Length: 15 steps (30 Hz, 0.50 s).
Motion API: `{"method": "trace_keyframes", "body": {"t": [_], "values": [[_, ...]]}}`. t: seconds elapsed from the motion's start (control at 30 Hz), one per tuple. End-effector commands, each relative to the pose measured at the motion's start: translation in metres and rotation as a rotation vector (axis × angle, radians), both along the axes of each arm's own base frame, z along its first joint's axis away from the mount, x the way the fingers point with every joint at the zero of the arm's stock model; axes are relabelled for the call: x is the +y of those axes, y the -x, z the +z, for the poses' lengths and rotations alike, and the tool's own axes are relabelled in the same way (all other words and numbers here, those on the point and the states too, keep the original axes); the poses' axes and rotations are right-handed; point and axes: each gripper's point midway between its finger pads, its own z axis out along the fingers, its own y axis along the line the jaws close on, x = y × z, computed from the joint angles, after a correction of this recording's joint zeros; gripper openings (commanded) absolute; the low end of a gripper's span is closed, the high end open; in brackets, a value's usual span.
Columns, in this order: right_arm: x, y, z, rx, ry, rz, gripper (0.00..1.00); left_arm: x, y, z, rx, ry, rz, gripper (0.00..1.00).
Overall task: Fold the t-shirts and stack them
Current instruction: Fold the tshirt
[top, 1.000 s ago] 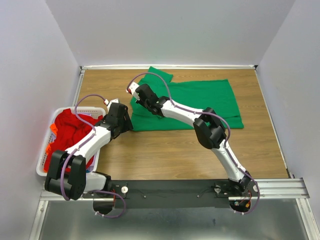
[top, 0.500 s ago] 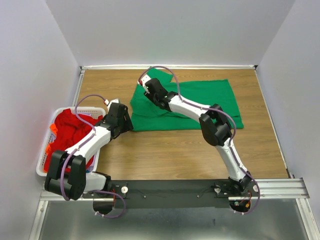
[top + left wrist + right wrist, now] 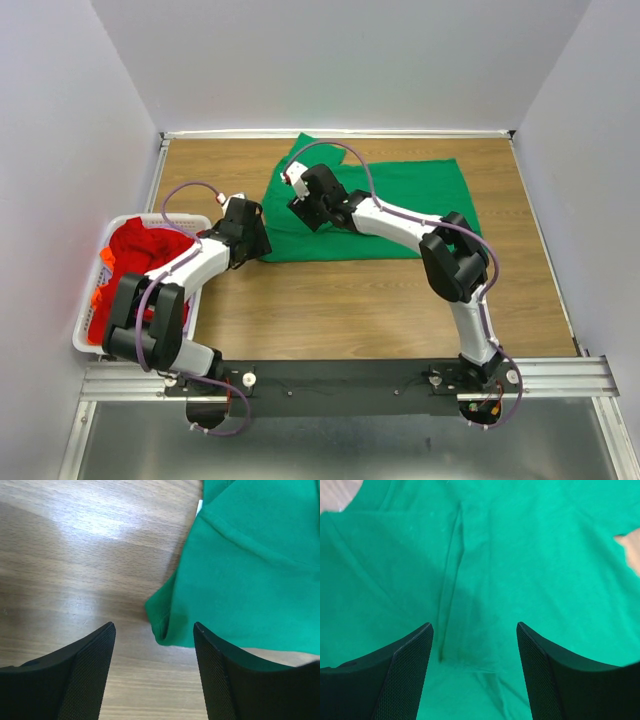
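Observation:
A bright green t-shirt (image 3: 410,205) lies spread flat at the back of the table, with a sleeve folded over at its left. My right gripper (image 3: 305,210) hovers open over that left part; in the right wrist view only green cloth (image 3: 520,545) and a seam lie under the open gripper (image 3: 474,625), and nothing is held. My left gripper (image 3: 258,245) stands open at the shirt's near-left corner. In the left wrist view that corner (image 3: 167,630) lies just ahead of the empty gripper (image 3: 153,626). The red t-shirts (image 3: 140,265) are heaped in the basket.
A white slatted basket (image 3: 85,335) stands at the table's left edge beside the left arm. Bare wood tabletop (image 3: 340,300) runs between the green shirt and the arm bases. White walls close in the back and both sides.
The right gripper has opened and let go of the green cloth, then drawn back over the shirt's left part. The left gripper has edged toward the shirt's near-left corner.

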Motion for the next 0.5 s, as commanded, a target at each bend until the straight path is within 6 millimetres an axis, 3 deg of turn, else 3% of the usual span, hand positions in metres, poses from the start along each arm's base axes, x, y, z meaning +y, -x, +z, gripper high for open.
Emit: {"method": "trace_keyframes", "body": {"t": [0.0, 0.17, 0.47], "values": [[-0.001, 0.014, -0.013, 0.047, 0.015, 0.041, 0.75, -0.004, -0.004, -0.007, 0.016, 0.001, -0.009, 0.7], [-0.016, 0.01, -0.025, 0.022, 0.096, 0.014, 0.75, 0.0, 0.005, -0.025, 0.071, -0.018, -0.005, 0.61], [-0.018, 0.011, -0.033, 0.029, 0.124, 0.035, 0.74, 0.005, 0.014, -0.04, 0.12, -0.04, 0.005, 0.49]]}}
